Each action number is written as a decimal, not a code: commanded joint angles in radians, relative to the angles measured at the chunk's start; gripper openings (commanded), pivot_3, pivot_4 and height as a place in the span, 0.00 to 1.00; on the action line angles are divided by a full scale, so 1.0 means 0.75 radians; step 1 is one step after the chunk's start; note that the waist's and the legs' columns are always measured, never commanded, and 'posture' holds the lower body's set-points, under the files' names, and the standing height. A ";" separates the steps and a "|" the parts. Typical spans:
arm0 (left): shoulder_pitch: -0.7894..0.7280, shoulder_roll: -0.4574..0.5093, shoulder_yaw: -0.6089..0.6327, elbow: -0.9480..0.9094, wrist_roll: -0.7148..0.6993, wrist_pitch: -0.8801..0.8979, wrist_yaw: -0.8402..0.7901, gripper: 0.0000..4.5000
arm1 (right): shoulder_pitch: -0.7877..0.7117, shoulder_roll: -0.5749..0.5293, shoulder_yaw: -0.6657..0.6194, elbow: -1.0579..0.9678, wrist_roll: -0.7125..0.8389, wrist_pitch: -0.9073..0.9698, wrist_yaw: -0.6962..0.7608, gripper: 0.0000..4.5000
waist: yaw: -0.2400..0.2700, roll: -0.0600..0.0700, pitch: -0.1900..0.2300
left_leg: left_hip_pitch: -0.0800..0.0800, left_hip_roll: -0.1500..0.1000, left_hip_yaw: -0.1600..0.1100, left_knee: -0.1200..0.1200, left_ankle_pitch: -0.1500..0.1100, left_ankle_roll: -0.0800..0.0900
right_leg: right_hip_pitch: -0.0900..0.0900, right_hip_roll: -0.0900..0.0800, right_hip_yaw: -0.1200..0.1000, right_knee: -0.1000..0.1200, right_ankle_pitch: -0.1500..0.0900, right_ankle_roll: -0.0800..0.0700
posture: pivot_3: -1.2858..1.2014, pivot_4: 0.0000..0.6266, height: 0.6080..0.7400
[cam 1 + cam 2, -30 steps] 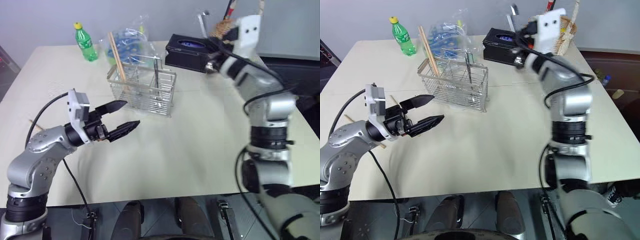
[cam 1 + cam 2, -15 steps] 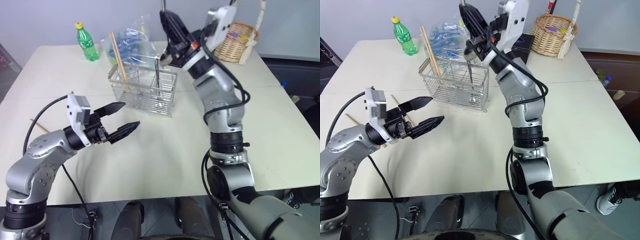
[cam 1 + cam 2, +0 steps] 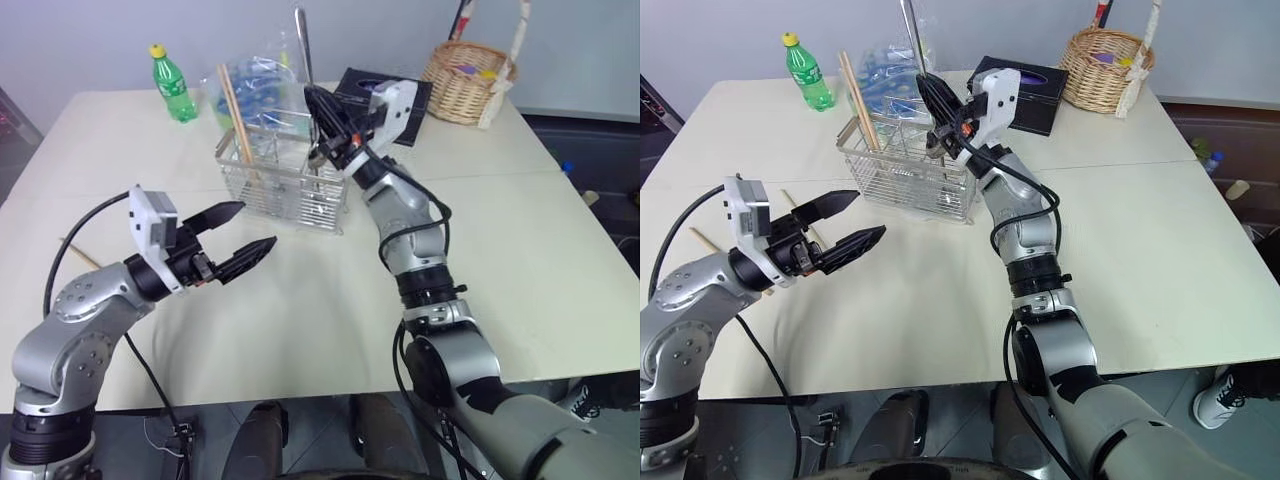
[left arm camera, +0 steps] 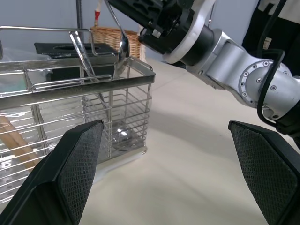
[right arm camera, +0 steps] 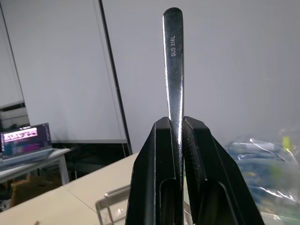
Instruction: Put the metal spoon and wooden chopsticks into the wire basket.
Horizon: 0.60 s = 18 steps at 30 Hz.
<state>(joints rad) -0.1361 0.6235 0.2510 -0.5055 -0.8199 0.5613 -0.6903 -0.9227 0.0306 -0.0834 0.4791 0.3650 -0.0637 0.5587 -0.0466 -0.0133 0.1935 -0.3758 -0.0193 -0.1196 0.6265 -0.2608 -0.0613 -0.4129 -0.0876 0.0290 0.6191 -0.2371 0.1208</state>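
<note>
The right gripper (image 3: 322, 112) is clamped on the metal spoon (image 3: 303, 45), whose handle sticks up past the fingertips while its bowl hangs just over the right end of the wire basket (image 3: 283, 180). Two wooden chopsticks (image 3: 236, 108) lean in the basket's left end, and another utensil stands in its right compartment. The left gripper (image 3: 248, 235) hangs in front of the basket, well apart from it, its fingers spread wide and holding nothing. Behind the basket are a green bottle (image 3: 171, 87), a crumpled plastic bag (image 3: 259, 82), a black box (image 3: 352, 88) and a wicker basket (image 3: 468, 78).
</note>
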 commanded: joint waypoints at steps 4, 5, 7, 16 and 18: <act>0.005 -0.009 0.039 -0.059 -0.022 -0.026 0.022 1.00 | -0.075 -0.003 -0.007 0.086 -0.028 -0.130 0.026 0.02 | 0.001 0.000 0.000 | 0.000 0.000 0.000 0.000 0.000 0.000 | 0.000 0.000 0.000 0.000 0.000 0.000 | 0.52 0.24 1.00; 0.007 -0.010 0.038 -0.062 -0.023 -0.026 0.024 1.00 | -0.077 -0.005 -0.008 0.099 -0.030 -0.140 0.028 0.02 | 0.001 0.000 0.000 | 0.000 0.000 0.000 0.000 0.000 0.000 | 0.000 0.000 0.000 0.000 0.000 0.000 | 0.52 0.24 1.00; 0.010 -0.011 0.039 -0.065 -0.024 -0.026 0.027 1.00 | -0.079 -0.007 -0.011 0.117 -0.032 -0.156 0.031 0.02 | 0.001 0.000 0.000 | 0.000 0.000 0.000 0.000 0.000 0.000 | 0.000 0.000 0.000 0.000 0.000 0.000 | 0.52 0.24 1.00; 0.012 -0.009 0.039 -0.060 -0.023 -0.028 0.025 1.00 | -0.072 -0.013 -0.005 0.107 -0.041 -0.169 0.030 0.57 | 0.001 0.000 0.000 | 0.000 0.000 0.000 0.000 0.000 0.000 | 0.000 0.000 0.000 0.000 0.000 0.000 | 0.52 0.24 1.00; 0.011 -0.009 0.037 -0.054 -0.019 -0.030 0.021 1.00 | -0.071 -0.018 0.001 0.096 -0.047 -0.164 0.026 0.82 | 0.001 0.000 0.000 | 0.000 0.000 0.000 0.000 0.000 0.000 | 0.000 0.000 0.000 0.000 0.000 0.000 | 0.52 0.24 1.00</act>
<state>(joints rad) -0.1255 0.6162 0.2518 -0.5179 -0.8200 0.5603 -0.6719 -0.9458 0.0192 -0.0852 0.5957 0.3334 -0.1742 0.5788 -0.0459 -0.0133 0.1936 -0.3758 -0.0193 -0.1196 0.6266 -0.2607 -0.0614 -0.4128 -0.0876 0.0290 0.6191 -0.2370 0.1207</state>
